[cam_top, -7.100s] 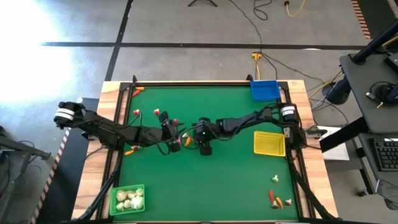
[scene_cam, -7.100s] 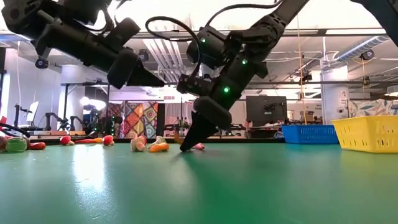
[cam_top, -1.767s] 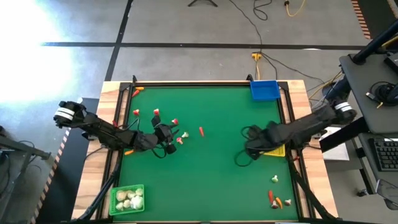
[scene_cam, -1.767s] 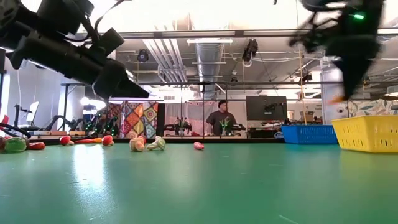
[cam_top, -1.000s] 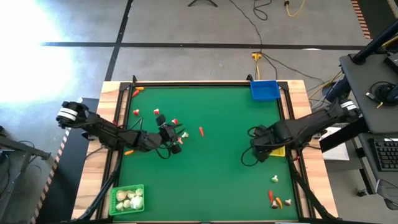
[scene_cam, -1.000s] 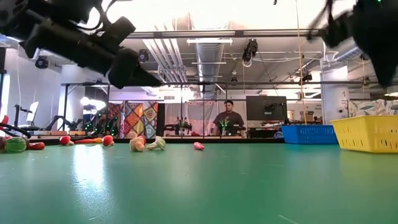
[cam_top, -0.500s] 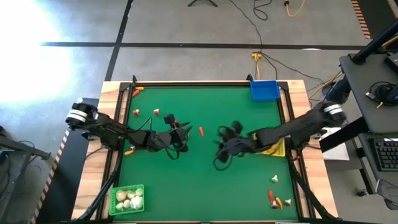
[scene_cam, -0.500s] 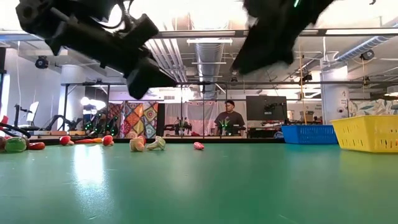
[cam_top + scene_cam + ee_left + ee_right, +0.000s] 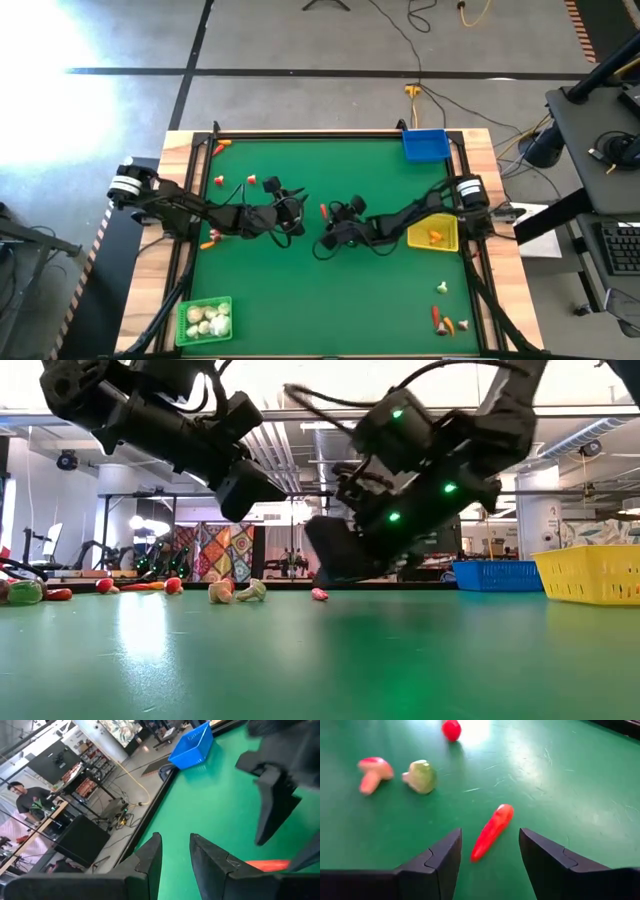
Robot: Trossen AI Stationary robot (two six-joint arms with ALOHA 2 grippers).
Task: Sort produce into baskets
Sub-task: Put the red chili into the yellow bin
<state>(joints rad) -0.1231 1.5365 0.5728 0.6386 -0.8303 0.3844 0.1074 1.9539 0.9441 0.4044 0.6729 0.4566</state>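
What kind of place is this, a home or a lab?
Most likely a robotics lab or workshop. Two robot arms work over a green table, cables trail across a bare concrete floor, and the low view shows exposed ceiling ducts and monitors on benches behind.

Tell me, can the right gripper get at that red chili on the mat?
Probably yes. The right gripper is open with the red chili lying between its fingers, nothing over it. The left gripper hovers nearby and might crowd it.

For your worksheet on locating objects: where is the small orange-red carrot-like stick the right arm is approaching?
The orange-red carrot-like stick lies on the green table near its middle, between the right hand's open fingers, beside the left hand.
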